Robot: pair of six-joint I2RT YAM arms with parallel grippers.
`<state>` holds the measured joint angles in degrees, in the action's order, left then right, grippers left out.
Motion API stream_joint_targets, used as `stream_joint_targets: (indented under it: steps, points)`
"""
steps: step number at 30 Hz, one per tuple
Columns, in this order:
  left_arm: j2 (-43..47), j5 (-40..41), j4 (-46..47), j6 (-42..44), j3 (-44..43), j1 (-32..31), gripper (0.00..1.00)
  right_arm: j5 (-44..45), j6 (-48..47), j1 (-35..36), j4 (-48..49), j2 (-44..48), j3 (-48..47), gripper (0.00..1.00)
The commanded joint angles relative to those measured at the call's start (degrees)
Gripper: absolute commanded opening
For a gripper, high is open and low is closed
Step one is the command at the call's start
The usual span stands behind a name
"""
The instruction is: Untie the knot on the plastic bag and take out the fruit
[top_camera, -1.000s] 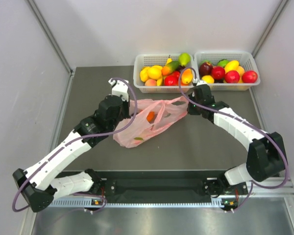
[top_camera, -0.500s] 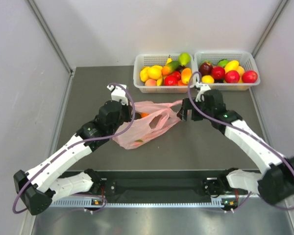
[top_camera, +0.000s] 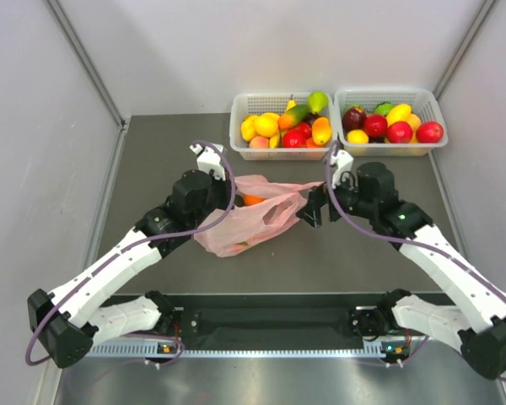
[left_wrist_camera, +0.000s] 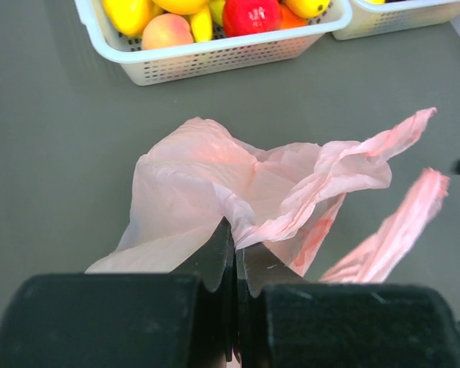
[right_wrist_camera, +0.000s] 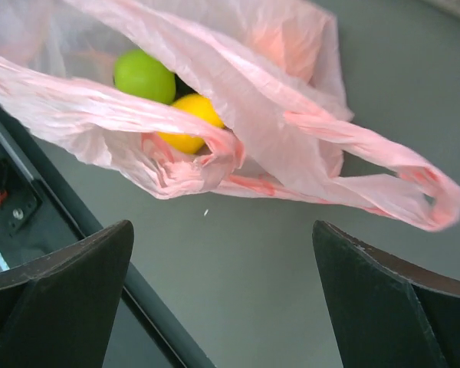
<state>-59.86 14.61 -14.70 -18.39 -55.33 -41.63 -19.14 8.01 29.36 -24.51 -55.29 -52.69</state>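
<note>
The pink plastic bag lies crumpled mid-table with its mouth open toward the right. My left gripper is shut on a fold of the plastic bag's film at its left side; from above the left gripper sits at the bag's far-left edge. My right gripper stands open just right of the bag, touching nothing, and its wide jaws frame bare table below a loose handle loop. Inside the bag I see a green fruit, a yellow one and an orange one. The knot is out of view; the two handle loops hang apart.
Two white baskets of toy fruit stand at the back, one behind the bag and one to its right. The left basket's rim also shows in the left wrist view. A black rail runs along the near edge.
My right gripper has opened, let go of the bag's handle and drawn back toward me. The bag's right end still reaches about as far right as before. The left gripper keeps its hold.
</note>
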Motion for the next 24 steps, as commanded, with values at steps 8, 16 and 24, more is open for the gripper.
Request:
stream_joint_targets:
  steps: [8, 16, 24]
  points:
    - [-0.5, -5.9, 2.7, -0.2, -1.5, 0.9, 0.0, -4.9, -3.6, 4.7, 10.4, -10.5, -5.4, 1.0]
    - [-2.5, -5.6, 3.8, -1.5, -1.9, 2.4, 0.0, -4.3, -2.2, 8.4, 11.4, -13.4, -7.2, 0.01]
    - [-6.9, -14.0, 9.2, -7.8, -1.5, 11.9, 0.0, 1.5, -2.8, 30.7, 9.1, -11.1, -8.1, 0.0]
